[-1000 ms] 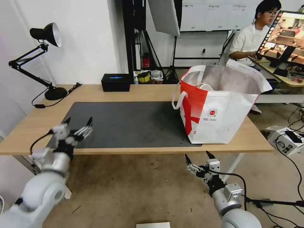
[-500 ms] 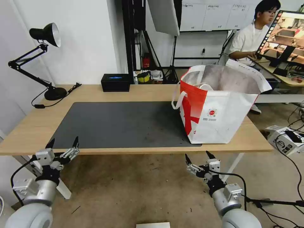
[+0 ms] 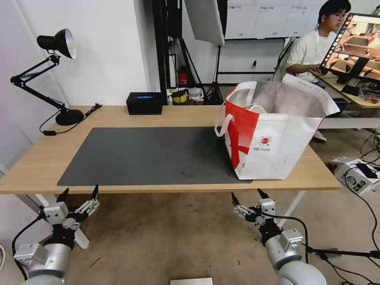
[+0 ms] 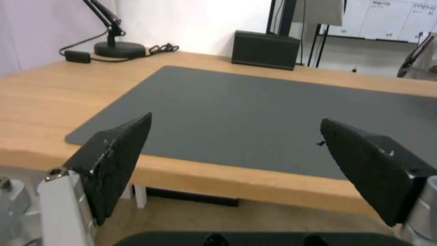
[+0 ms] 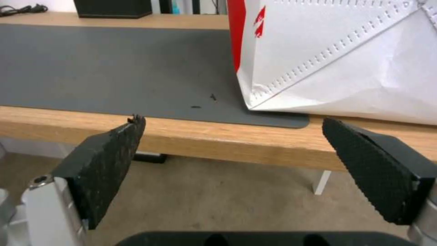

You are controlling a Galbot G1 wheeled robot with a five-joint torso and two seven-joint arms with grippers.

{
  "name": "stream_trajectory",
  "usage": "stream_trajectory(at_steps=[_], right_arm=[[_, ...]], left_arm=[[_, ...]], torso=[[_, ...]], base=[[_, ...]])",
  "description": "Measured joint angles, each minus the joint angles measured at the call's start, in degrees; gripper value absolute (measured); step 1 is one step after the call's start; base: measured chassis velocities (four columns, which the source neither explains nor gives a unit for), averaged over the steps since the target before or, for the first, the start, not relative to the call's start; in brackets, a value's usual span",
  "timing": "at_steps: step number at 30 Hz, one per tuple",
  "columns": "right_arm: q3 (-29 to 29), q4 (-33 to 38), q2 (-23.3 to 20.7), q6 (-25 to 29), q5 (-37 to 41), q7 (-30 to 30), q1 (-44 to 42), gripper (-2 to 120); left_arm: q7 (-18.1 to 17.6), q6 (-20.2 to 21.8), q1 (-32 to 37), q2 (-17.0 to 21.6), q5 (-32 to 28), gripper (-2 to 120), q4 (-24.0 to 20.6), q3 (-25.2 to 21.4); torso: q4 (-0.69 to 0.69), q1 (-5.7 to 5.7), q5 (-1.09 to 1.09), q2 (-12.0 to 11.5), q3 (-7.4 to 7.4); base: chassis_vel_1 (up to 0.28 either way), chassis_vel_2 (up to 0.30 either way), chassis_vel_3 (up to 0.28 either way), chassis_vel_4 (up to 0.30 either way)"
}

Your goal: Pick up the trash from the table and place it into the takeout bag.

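Note:
The takeout bag [image 3: 273,146] stands upright and open on the right end of the table [image 3: 39,158], its corner on the dark grey mat [image 3: 158,154]. Its silver lining and a white curved edge show inside. The trash is hidden from me. My left gripper [image 3: 80,190] hangs open and holds nothing, just in front of the table's front edge at the left; in the left wrist view it [image 4: 236,121] faces the mat [image 4: 255,112]. My right gripper [image 3: 246,193] is open too, in front of the front edge before the bag; its wrist view [image 5: 233,120] shows the bag [image 5: 341,51] close ahead.
A black tissue box [image 3: 145,103] sits at the table's back edge. A black desk lamp [image 3: 59,43] stands at the back left with its cord on the wood. Stands and shelving crowd behind the table. Cables and a box [image 3: 356,174] lie on the floor at right.
My left arm has come down and back from above the mat's front left corner to in front of the table's front edge, still open. The right arm and the bag have not moved.

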Motion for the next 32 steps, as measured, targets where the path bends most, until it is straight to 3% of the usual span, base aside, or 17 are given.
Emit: stream_trajectory(at_steps=[32], right_arm=[[0.0,0.0,0.0,0.0,0.0,0.0,0.0,100]], left_arm=[[0.23,0.16,-0.07,0.02,0.06,100,0.27,0.42]], torso=[[0.0,0.01,0.0,0.0,0.0]], base=[[0.0,0.0,0.0,0.0]])
